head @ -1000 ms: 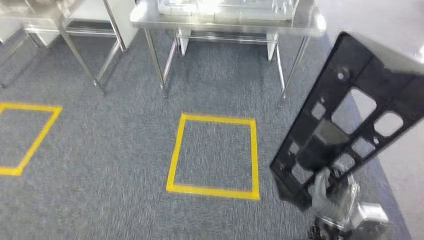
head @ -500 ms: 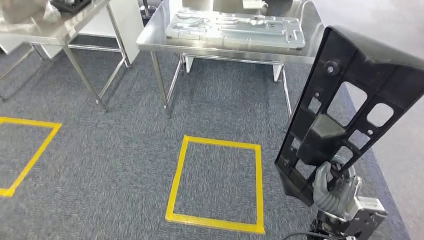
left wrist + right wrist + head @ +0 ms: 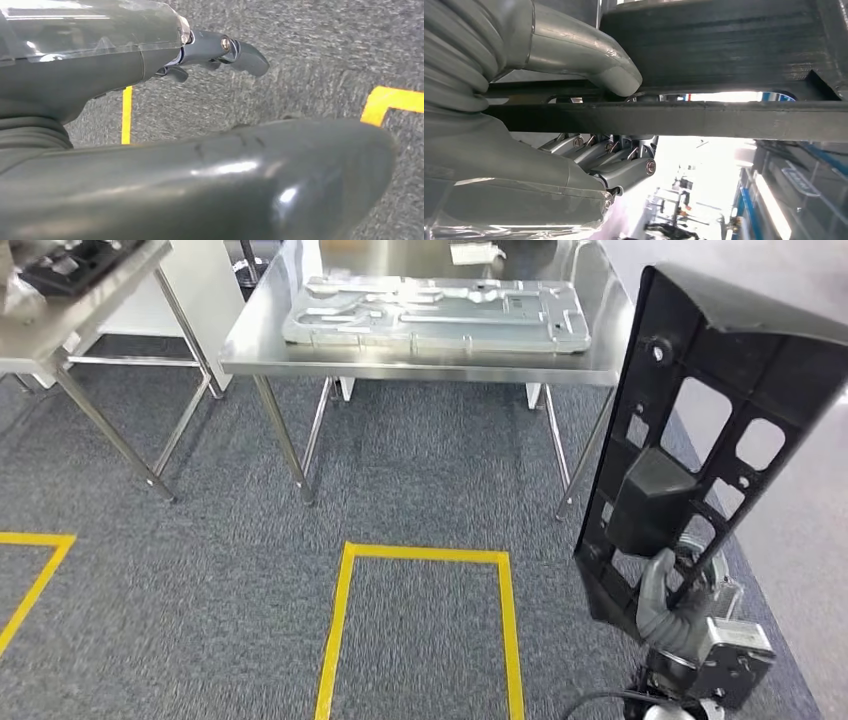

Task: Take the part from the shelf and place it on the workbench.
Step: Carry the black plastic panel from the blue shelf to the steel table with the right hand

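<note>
Your right hand (image 3: pixel 672 612) gripped the black part (image 3: pixel 715 430) by its lower edge and held it upright at the right of the head view, tilted a little, its cut-out windows showing the floor behind. The right wrist view showed what the head view could not: the thumb (image 3: pixel 589 47) pressed on one face of the part's black rib (image 3: pixel 684 119) and the darker fingers (image 3: pixel 619 165) curled against the other. Ahead of you stood the steel table (image 3: pixel 420 358), carrying a flat silver fixture plate (image 3: pixel 440 312); the part hung in the air to the right of it, clear of the top. On the grey carpet lay a yellow taped square (image 3: pixel 420 630). Your left hand (image 3: pixel 220 50) hung over the carpet in the left wrist view, holding nothing, fingers loosely apart.
</note>
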`<action>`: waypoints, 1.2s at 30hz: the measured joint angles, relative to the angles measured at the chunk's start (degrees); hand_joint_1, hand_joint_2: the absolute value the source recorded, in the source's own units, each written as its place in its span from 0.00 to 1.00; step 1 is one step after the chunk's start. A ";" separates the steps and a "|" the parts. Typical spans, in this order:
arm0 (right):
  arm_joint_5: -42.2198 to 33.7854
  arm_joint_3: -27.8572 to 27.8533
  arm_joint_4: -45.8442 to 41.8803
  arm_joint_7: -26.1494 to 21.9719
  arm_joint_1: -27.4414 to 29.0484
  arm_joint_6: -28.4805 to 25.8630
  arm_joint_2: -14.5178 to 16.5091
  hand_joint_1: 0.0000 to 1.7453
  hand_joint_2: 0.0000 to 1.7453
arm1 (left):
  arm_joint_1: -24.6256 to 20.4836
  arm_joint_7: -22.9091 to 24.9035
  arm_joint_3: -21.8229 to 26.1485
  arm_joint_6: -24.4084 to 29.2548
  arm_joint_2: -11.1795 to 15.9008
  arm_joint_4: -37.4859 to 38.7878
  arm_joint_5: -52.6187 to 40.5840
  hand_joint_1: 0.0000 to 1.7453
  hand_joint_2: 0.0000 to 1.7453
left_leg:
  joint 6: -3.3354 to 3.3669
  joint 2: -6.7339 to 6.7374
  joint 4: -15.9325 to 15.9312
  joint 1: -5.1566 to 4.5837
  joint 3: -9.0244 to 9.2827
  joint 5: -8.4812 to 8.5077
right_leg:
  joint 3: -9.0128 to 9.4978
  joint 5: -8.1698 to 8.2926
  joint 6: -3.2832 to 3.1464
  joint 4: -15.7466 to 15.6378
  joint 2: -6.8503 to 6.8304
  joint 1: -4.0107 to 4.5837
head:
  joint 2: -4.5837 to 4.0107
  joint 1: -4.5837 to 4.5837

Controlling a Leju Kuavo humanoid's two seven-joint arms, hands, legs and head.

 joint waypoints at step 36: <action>7.09 1.16 24.54 12.43 -38.05 8.15 -14.99 1.00 1.00 | -0.81 0.52 0.36 3.42 -1.24 0.28 4.69 0.00 0.00 | 1.69 -1.00 -4.10 -0.88 -4.13 9.57 | 3.42 -0.72 1.08 -4.37 0.16 0.95 | 0.00 0.15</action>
